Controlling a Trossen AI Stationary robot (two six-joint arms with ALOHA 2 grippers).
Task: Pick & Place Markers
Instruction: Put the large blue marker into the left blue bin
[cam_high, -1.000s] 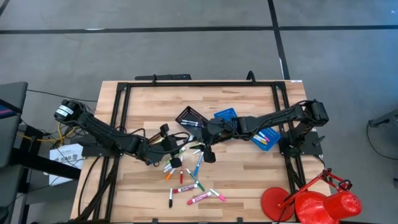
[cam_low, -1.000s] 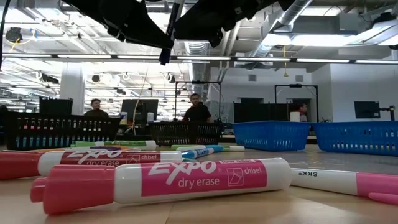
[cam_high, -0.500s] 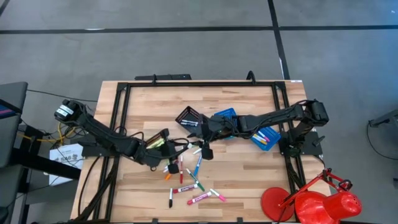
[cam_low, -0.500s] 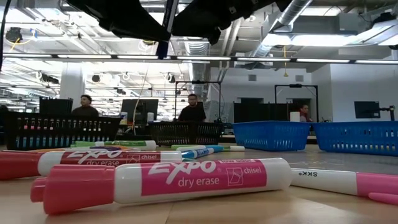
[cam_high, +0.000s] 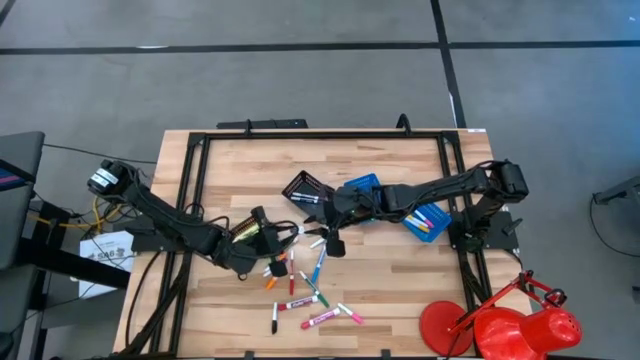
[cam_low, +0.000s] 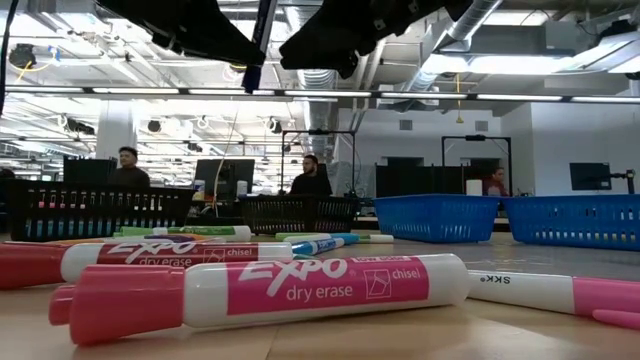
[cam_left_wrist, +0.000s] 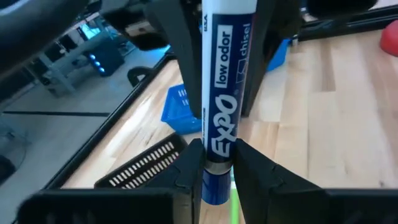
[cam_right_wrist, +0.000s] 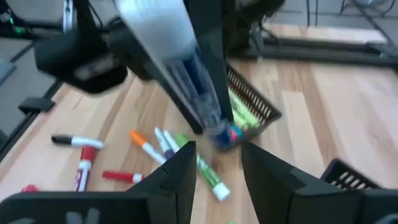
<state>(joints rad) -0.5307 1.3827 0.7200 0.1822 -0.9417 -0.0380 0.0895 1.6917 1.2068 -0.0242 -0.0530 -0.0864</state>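
Left gripper (cam_left_wrist: 214, 163) clamped on blue marker (cam_left_wrist: 225, 87), clear only in left wrist view. Right gripper (cam_right_wrist: 217, 163) jaws parted, holding nothing. Loose markers (cam_high: 305, 298) at 6 o'clock from both grippers on table (cam_high: 400, 290).

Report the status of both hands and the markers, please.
Left hand shut on blue marker. Right hand above the loose markers, grip unclear. Nothing blocking.

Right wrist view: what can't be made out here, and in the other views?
- Right wrist: the blurred white-and-blue marker between the left gripper's fingers; label unreadable.
- High: black mesh tray contents, too small.
- Left wrist: blue Expo marker's ends, cut off by the edges.
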